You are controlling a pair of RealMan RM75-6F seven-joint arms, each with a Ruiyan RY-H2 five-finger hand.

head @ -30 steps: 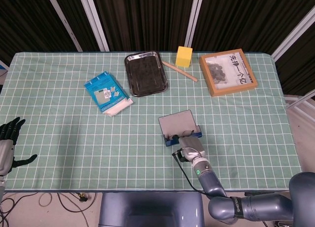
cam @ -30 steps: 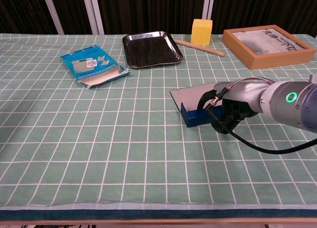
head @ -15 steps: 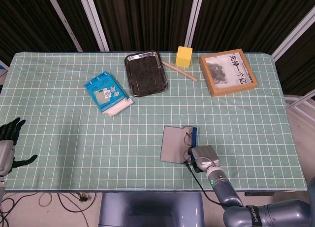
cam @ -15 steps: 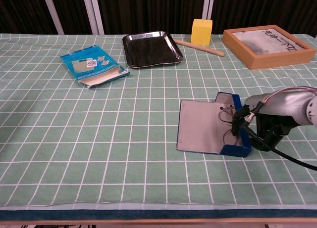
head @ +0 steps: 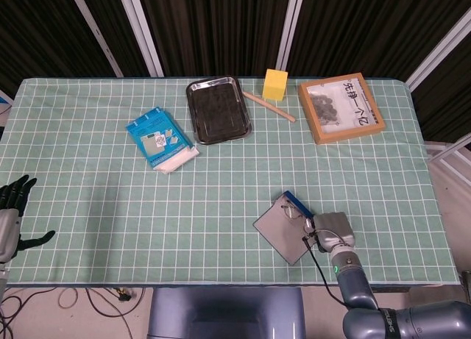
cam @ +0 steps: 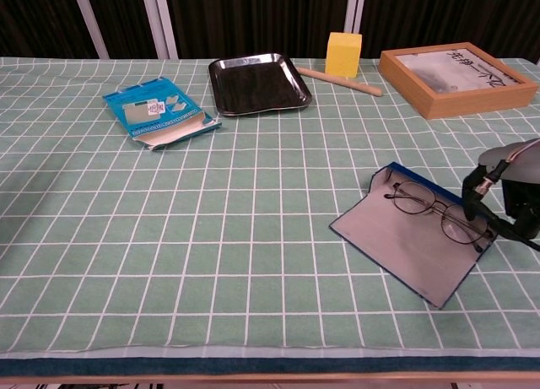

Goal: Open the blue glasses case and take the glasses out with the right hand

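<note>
The blue glasses case (cam: 396, 241) lies open and flat near the table's front right, its grey lid spread toward me. Thin dark-framed glasses (cam: 437, 207) rest inside it along the blue tray edge. In the head view the case (head: 278, 229) shows the glasses (head: 298, 210) as a faint outline. My right hand (cam: 513, 182) sits at the case's right end, half cut off by the frame; its dark fingers reach down beside the case corner, and contact is unclear. From above, the right hand (head: 333, 229) sits just right of the case. My left hand (head: 10, 210) hovers over the table's left side, fingers spread, empty.
At the back stand a black metal tray (cam: 257, 83), a yellow block (cam: 343, 54), a wooden stick (cam: 337, 81) and a framed picture (cam: 460, 67). A blue packet (cam: 156, 110) lies back left. The case sits close to the table's front edge.
The case has slid and turned toward the front right along with my right hand, and its lid has dropped flat. The glasses now lie fully exposed. The left hand has not moved.
</note>
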